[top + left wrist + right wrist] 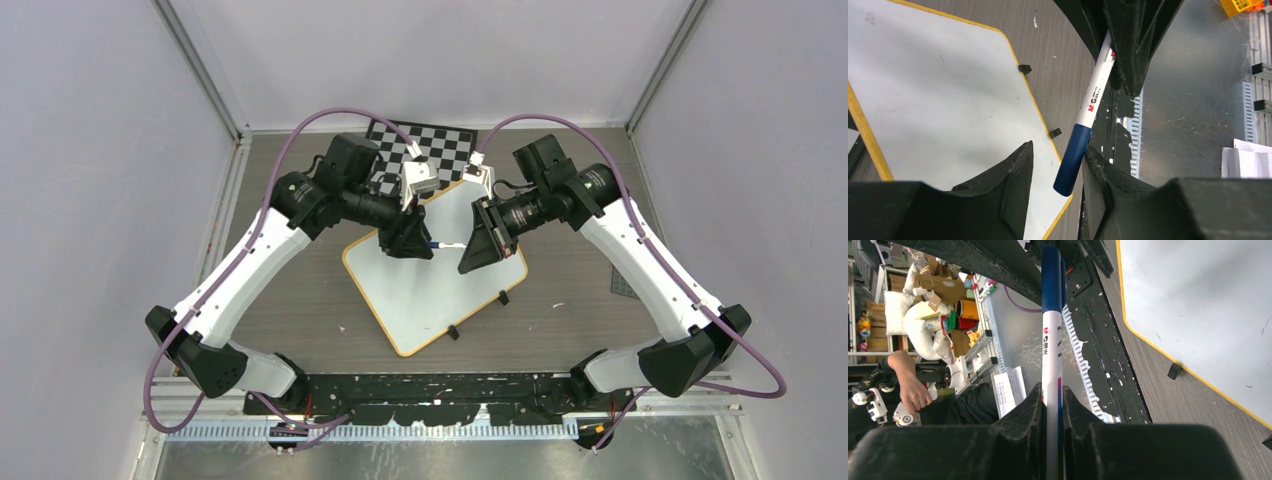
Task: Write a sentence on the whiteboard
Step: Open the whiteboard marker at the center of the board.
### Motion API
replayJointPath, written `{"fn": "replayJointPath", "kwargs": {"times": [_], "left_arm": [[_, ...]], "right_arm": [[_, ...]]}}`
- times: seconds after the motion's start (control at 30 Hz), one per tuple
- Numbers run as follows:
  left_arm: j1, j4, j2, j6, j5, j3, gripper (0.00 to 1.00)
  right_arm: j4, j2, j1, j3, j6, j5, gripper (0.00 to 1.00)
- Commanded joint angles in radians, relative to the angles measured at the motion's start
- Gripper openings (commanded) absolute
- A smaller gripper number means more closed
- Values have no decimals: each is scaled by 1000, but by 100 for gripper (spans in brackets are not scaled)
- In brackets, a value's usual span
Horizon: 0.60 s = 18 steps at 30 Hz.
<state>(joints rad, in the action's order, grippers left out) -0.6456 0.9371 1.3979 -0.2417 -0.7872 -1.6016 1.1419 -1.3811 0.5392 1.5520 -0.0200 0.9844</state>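
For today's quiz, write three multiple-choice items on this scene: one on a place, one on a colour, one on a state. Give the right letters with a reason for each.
1. Where does the chessboard lie?
A. past the far edge of the whiteboard
B. by the arm bases
C. on top of the whiteboard

2. What colour is the cap of the marker?
A. red
B. dark blue
C. green

3. How is the right claw?
A. open and empty
B. shut on a clip
C. shut on the marker

Answers:
1 A, the top view shows its checks behind the board.
2 B, the left wrist view shows the cap dark blue.
3 C, its fingers press the barrel from both sides.
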Motion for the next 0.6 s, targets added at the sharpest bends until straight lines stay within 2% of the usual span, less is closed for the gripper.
{"fn": "replayJointPath", "kwargs": {"times": [0.0,0.1,0.2,0.4,0.43,0.5,0.53,0.57], "left_arm": [[16,-69,-35,-20,-116,31,42],[15,-69,-33,-26,-160,59,41],[14,-73,-30,-29,-172,60,35],[3,-77,-21,-21,-212,50,6],[0,-77,-18,-21,-215,51,2],[-10,-79,-12,-15,-215,54,0],[-12,-84,-8,-8,-215,57,0],[-13,-92,-8,3,-213,60,0]], "right_arm": [[6,30,12,30,5,28,0],[-3,27,12,38,-7,29,0],[-10,22,12,41,-12,29,0],[-22,14,12,34,-25,52,1],[-31,14,13,32,-33,46,9],[-42,15,12,29,-43,39,31],[-57,17,13,25,-60,33,38],[-71,19,12,23,-72,27,40]]}}
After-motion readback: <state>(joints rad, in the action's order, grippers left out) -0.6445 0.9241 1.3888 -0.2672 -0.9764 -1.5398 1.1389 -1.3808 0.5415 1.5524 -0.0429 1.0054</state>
